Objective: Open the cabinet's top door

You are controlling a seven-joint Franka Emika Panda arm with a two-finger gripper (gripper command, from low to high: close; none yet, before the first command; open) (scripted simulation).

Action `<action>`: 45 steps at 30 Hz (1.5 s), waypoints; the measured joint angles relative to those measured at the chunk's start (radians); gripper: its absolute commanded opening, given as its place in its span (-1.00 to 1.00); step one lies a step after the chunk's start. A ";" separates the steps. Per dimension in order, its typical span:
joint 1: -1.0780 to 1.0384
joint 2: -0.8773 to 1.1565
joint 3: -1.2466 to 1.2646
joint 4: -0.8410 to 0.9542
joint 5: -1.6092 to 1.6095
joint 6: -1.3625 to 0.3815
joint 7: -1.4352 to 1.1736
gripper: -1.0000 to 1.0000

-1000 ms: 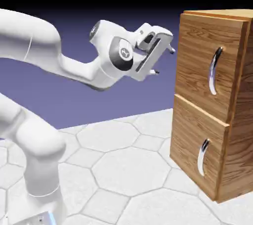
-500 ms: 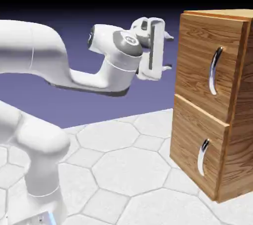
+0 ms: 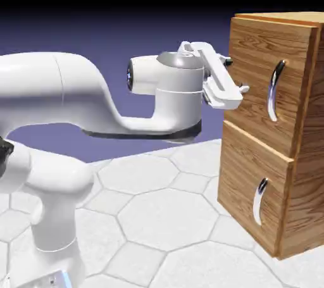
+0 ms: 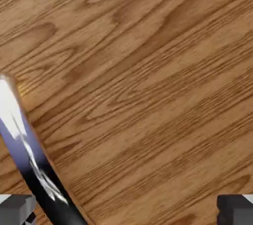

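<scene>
In the exterior view the white arm [image 3: 69, 100] rose from the lower left and reached level to the right over the grey hexagon-tiled table [image 3: 158, 217]. Open tabletop lay beneath the forearm, bare all the way to the cabinet's foot. The gripper [image 3: 235, 75] faced the cabinet [image 3: 272, 128], its two fingers spread wide and holding nothing; one fingertip [image 3: 243, 88] stood just in front of the top door [image 3: 262, 78], left of the long curved silver handle [image 3: 273, 90], and whether it touched the wood could not be told. The top door sat flush in the cabinet's upper half, with the seam to the lower panel [image 3: 253, 185] closed; that panel bore a shorter handle [image 3: 258, 201].

In the hand view, wood grain filled the frame. The silver handle [image 4: 29, 159] ran slantwise along the left edge, next to the left finger tip [image 4: 17, 209]; the right finger tip [image 4: 236, 209] sat far across, bare wood between them. No writing or label could be seen anywhere.
</scene>
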 measured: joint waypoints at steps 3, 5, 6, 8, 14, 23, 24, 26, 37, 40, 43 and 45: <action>0.043 -0.021 -0.051 0.023 -0.130 -0.004 -0.049 0.00; 0.072 -0.034 -0.085 0.038 -0.217 -0.006 -0.082 0.00; 0.087 -0.041 -0.102 0.046 -0.261 -0.008 -0.099 0.00; 0.116 -0.055 -0.136 0.061 -0.348 -0.010 -0.132 0.00; 0.248 -0.035 -0.223 0.152 -0.425 -0.030 -0.154 0.00; 0.134 0.093 -0.130 0.087 -0.431 -0.129 0.001 -1.00; 0.098 0.115 -0.101 0.070 -0.431 -0.140 0.032 -1.00; 0.026 0.155 -0.042 0.040 -0.431 -0.159 0.093 -1.00; -0.368 0.246 0.320 -0.119 -0.264 -0.253 0.192 -1.00; -0.455 0.216 0.418 -0.186 -0.133 -0.308 0.119 -1.00; -0.523 0.179 0.511 -0.248 -0.002 -0.369 0.050 -1.00; -0.558 0.153 0.571 -0.287 0.085 -0.412 0.006 -1.00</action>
